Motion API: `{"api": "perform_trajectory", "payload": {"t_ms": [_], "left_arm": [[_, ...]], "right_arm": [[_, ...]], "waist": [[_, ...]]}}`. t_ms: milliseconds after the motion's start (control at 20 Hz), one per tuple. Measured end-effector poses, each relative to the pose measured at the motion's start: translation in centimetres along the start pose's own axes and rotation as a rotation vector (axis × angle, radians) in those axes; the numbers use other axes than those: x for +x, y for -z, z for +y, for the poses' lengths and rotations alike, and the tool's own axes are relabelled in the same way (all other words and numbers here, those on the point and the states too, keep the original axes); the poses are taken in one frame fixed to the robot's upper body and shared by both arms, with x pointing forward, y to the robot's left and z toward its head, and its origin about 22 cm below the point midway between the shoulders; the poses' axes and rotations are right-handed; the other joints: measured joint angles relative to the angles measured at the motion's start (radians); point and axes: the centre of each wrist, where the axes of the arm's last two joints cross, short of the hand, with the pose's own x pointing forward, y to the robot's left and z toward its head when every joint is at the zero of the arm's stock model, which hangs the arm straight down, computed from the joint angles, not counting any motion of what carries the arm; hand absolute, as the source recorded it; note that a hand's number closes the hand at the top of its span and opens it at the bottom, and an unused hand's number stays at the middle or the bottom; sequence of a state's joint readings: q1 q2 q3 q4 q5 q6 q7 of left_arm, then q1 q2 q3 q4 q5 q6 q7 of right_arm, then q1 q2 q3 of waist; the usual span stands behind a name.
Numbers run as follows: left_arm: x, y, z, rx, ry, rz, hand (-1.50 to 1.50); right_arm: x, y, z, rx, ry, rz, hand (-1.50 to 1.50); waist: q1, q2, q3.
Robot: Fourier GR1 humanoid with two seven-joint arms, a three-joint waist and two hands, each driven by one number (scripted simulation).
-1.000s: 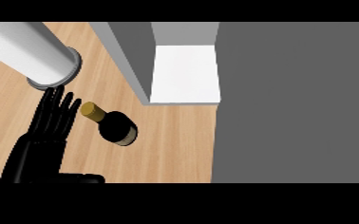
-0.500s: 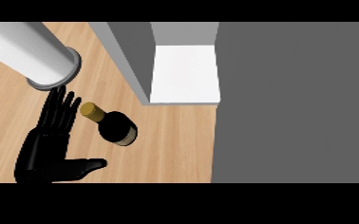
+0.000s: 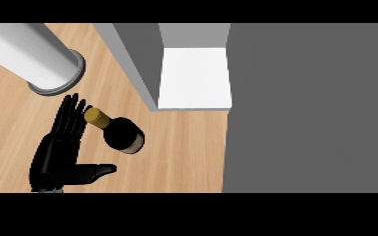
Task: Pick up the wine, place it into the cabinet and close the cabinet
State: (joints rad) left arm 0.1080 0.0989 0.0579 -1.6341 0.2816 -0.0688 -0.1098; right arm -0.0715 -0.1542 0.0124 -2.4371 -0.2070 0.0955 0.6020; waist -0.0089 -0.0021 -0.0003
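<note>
The wine bottle (image 3: 122, 134), dark with a gold cap, stands upright on the wooden counter (image 3: 184, 155), seen from above. My left hand (image 3: 57, 152) is just left of it, fingers straight and pointing away from me, thumb spread out to the right below the bottle. The fingertips lie right beside the cap; I cannot tell whether they touch it. The hand is open and holds nothing. The cabinet (image 3: 196, 77) stands open up and to the right of the bottle, showing a white shelf, with its grey door (image 3: 136, 65) swung out to the right. My right hand does not show.
A pale grey cylinder (image 3: 44, 62) slants in from the upper left, ending just above my fingers. A broad dark grey surface (image 3: 303, 110) fills the right side of the view.
My left hand has shifted slightly right and spread its thumb out to the right, edging closer to the bottle. The bottle and cabinet have not moved.
</note>
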Motion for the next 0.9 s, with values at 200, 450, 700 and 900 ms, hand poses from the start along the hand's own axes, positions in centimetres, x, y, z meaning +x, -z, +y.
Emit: {"api": "perform_trajectory", "payload": {"t_ms": [200, 450, 700, 900], "left_arm": [[-1.9, 0.2, -0.2, -0.024, -0.016, 0.006, -1.5], [-3.3, 0.5, 0.0, -0.026, -0.032, 0.011, -1.5], [-4.9, 0.6, 0.8, -0.027, -0.029, 0.015, -1.5], [-5.9, 0.8, 0.8, -0.031, -0.025, 0.02, -1.5]], "right_arm": [[0.2, 0.3, -0.3, -0.001, -0.016, -0.008, -1.5], [0.1, 0.0, -0.5, -0.008, -0.021, -0.007, -1.5], [0.1, 0.3, -0.1, 0.008, -0.006, -0.011, -1.5], [0.1, 0.2, -0.3, 0.006, -0.008, -0.006, -1.5]], "waist": [[0.0, 0.0, 0.0], [0.0, 0.0, 0.0], [0.001, 0.001, 0.0], [0.0, 0.001, 0.0]]}}
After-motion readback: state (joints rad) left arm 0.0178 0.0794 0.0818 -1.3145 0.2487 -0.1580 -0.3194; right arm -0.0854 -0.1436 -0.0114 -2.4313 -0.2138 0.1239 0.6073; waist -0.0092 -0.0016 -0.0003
